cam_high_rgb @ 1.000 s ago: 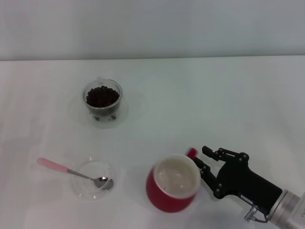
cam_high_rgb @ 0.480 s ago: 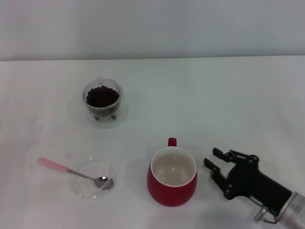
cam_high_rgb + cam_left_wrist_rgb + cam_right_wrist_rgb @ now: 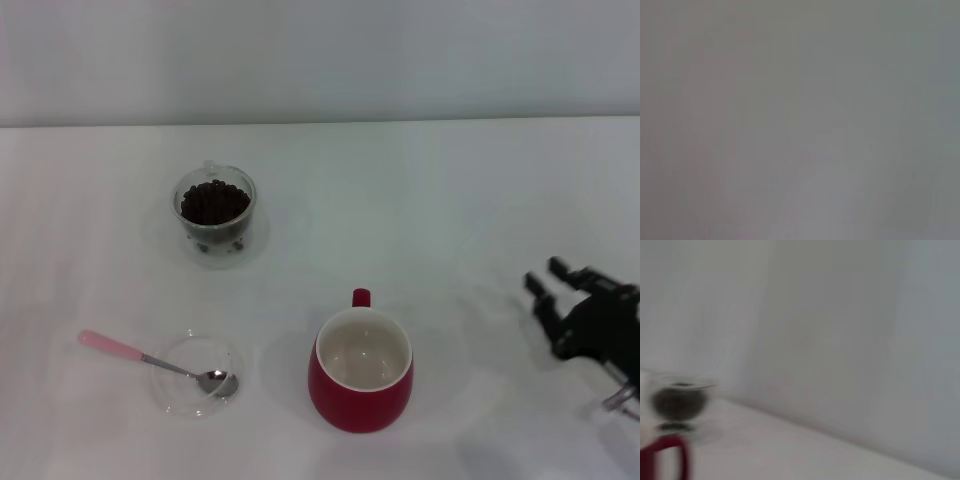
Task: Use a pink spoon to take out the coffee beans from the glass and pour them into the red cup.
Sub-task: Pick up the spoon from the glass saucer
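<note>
The red cup [image 3: 361, 383] stands upright at the front middle of the table, cream inside, handle pointing away from me; its handle shows in the right wrist view [image 3: 667, 457]. The glass [image 3: 214, 211] with the coffee beans [image 3: 213, 202] stands at the back left and shows blurred in the right wrist view [image 3: 679, 402]. The pink spoon [image 3: 160, 362] lies at the front left, its bowl resting in a shallow clear dish [image 3: 196, 375]. My right gripper [image 3: 549, 289] is open and empty, well to the right of the cup. The left gripper is out of view.
The white table [image 3: 420, 200] meets a pale wall at the back. The left wrist view shows only a blank grey surface.
My right gripper has let go of the red cup and drawn back to the right edge. The cup went from tilted to upright with its handle turned to the far side.
</note>
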`<state>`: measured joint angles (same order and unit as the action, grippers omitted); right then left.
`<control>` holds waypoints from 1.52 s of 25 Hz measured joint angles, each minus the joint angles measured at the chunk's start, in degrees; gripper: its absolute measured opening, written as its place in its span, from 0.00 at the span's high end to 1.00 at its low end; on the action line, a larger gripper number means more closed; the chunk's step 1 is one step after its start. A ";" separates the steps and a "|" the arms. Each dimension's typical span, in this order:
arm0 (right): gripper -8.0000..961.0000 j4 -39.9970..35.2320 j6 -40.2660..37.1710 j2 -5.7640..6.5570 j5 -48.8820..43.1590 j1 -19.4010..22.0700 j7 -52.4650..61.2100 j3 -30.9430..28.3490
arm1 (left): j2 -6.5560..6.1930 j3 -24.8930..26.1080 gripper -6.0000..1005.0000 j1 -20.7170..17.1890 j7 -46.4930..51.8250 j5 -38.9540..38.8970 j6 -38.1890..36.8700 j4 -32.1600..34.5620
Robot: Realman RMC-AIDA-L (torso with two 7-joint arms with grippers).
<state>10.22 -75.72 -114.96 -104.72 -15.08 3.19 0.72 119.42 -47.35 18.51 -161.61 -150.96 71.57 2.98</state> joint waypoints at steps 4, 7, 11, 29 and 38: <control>0.67 -1.61 -0.37 0.00 0.02 -0.14 0.50 -4.47 | 0.06 -0.36 0.12 -0.60 0.31 0.05 4.85 -3.07; 0.67 -3.66 -0.33 0.00 0.04 -0.64 2.63 -7.15 | 0.07 -1.11 0.12 -1.03 2.61 0.84 9.04 -5.63; 0.67 -5.57 -0.35 0.00 0.05 -1.45 5.47 -9.65 | 0.12 -1.63 0.12 -2.55 11.39 5.42 14.23 -6.79; 0.67 -7.55 1.01 0.00 0.75 -4.79 5.87 -12.57 | -0.42 -2.05 0.12 -4.94 60.34 12.83 7.62 -7.09; 0.67 -7.22 2.34 -0.08 0.75 -5.16 5.75 -12.58 | -0.40 -2.11 0.12 -2.48 62.57 21.81 4.55 -5.80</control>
<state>3.00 -73.38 -115.04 -103.97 -20.24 8.94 -11.86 119.02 -49.47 16.03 -99.04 -129.15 76.12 -2.82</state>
